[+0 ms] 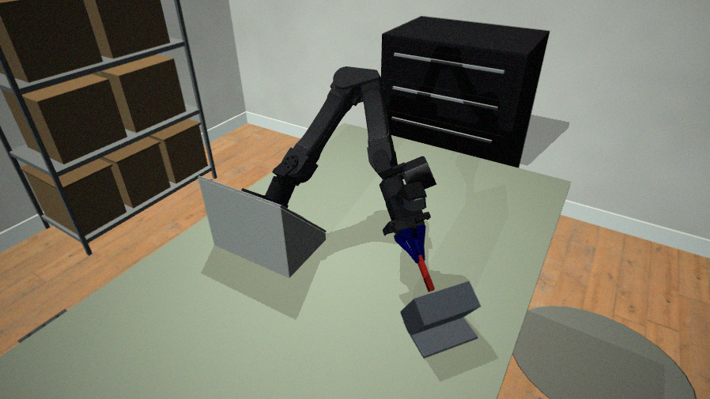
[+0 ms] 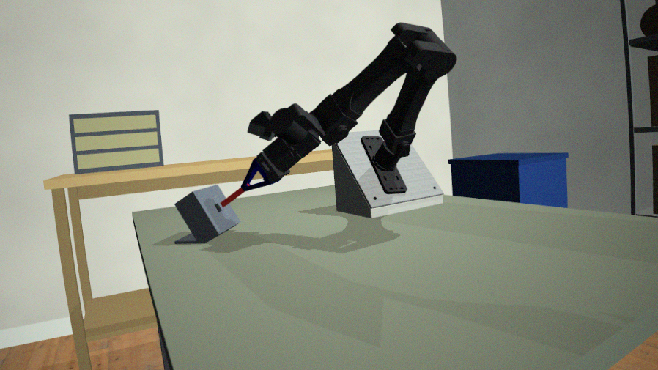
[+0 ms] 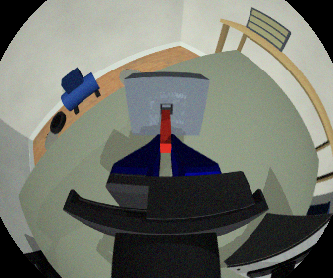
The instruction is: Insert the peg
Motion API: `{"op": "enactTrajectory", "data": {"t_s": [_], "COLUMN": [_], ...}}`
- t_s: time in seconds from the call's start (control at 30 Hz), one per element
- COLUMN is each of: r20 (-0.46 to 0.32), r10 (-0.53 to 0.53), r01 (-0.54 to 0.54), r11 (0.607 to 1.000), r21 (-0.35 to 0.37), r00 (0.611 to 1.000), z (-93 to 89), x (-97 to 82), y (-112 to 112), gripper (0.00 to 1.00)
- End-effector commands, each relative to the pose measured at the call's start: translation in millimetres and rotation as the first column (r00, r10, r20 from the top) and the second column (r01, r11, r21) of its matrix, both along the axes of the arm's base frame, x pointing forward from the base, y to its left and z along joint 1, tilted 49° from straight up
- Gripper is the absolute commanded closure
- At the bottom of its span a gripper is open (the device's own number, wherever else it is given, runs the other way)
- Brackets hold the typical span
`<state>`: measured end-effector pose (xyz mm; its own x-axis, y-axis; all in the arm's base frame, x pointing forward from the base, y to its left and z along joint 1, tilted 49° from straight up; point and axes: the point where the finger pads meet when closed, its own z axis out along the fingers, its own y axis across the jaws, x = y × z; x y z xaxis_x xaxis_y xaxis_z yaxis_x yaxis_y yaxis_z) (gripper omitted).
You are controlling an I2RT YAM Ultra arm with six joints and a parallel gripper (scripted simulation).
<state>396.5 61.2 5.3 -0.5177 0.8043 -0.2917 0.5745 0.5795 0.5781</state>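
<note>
The red peg (image 1: pixel 424 272) (image 2: pixel 232 195) (image 3: pixel 166 130) is held by its rear end in my gripper's blue fingers (image 1: pixel 418 256) (image 2: pixel 248 185), which are shut on it. The grey sloped panel (image 1: pixel 444 303) (image 2: pixel 201 215) (image 3: pixel 146 102) stands on a thin base plate near the table's edge. The peg's front tip sits in the dark hole (image 2: pixel 217 206) (image 3: pixel 166 107) on the panel's sloped face. Most of the peg's length still shows outside the panel. The peg lines up with the hole in the wrist view.
The arm's base sits on a grey wedge mount (image 1: pixel 251 227) (image 2: pixel 412 176) further back on the green table (image 1: pixel 209 332) (image 2: pixel 387 273). The panel stands close to the table's edge. A black drawer cabinet (image 1: pixel 460 85), a box shelf (image 1: pixel 94 91) and a wooden side table (image 2: pixel 121 176) stand around the table.
</note>
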Motion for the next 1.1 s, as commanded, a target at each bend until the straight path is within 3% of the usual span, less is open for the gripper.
{"op": "enactTrajectory", "data": {"t_s": [0.0, 0.4, 1.07], "r20": [0.015, 0.045, 0.045], "r10": [-0.015, -0.042, -0.042], "r01": [0.015, 0.043, 0.043], "r11": [1.000, 0.999, 0.999], "r21": [-0.004, -0.013, -0.013], "r00": [1.000, 0.998, 0.998], "z": [3.0, 14.2, 14.1], "x": [1.9, -4.0, -12.2], "y": [-3.4, -9.2, -17.4], "gripper": [1.00, 1.00, 1.00]}}
